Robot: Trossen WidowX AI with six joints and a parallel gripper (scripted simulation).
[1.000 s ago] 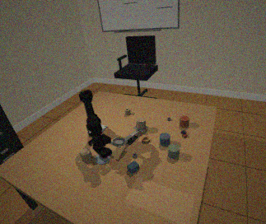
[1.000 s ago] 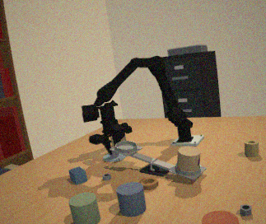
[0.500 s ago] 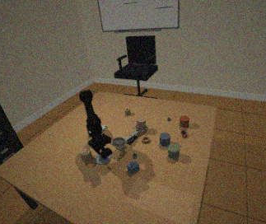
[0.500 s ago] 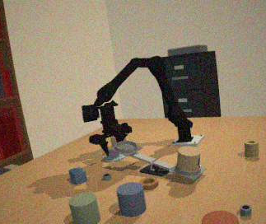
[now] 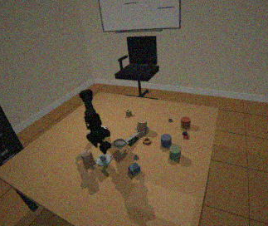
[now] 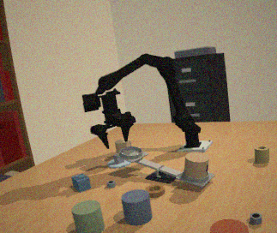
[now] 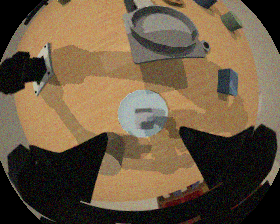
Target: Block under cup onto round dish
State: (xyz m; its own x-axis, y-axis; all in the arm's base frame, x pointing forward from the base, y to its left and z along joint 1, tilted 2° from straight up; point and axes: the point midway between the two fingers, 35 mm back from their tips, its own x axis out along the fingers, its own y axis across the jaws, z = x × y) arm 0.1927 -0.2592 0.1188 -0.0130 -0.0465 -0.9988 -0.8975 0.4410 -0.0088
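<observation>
A broad wooden surface (image 5: 178, 191) (image 6: 249, 188) (image 7: 91, 35) carried everything the task needed. Around it stood a bookshelf (image 6: 18, 86), a dark drawer cabinet (image 5: 0, 129) (image 6: 214, 86) and a black office chair (image 5: 142, 51), with a whiteboard (image 5: 141, 14) on the wall. The black arm (image 5: 92, 118) (image 6: 126, 70) reached out from its pale base plate (image 6: 207, 145), bent high in the middle, and its pincer (image 5: 104, 147) (image 6: 117, 145) (image 7: 144, 133) hung point-down above the dish, released, its fingers spread wide with nothing between them.

The balance (image 5: 134, 138) (image 6: 154, 166) (image 7: 141, 52) stood just beside the dish. One cup (image 5: 142, 125) (image 6: 196, 167) sat upright on its end nearer the arm's base; the other end showed its round rim bare. The second cup (image 5: 87, 159) (image 6: 123, 146) (image 7: 111, 162) stood on the surface, off the balance and near the dish.

Across from these were green (image 5: 175, 154) (image 6: 87, 218) and blue cylinders (image 5: 166, 141) (image 6: 137, 207), with an orange cylinder (image 5: 185, 123) (image 6: 229, 227) farther along.

The pale round dish (image 5: 105, 160) (image 6: 119, 164) (image 7: 128, 117) lay flat, and the greyish block (image 7: 143, 118) appeared to rest on it, roughly at its middle. A blue cube (image 5: 134, 169) (image 6: 81, 182) (image 7: 227, 82) sat apart from the dish. Smaller yet, a brown ring (image 5: 144, 143) (image 6: 149, 191) lay near the balance.
</observation>
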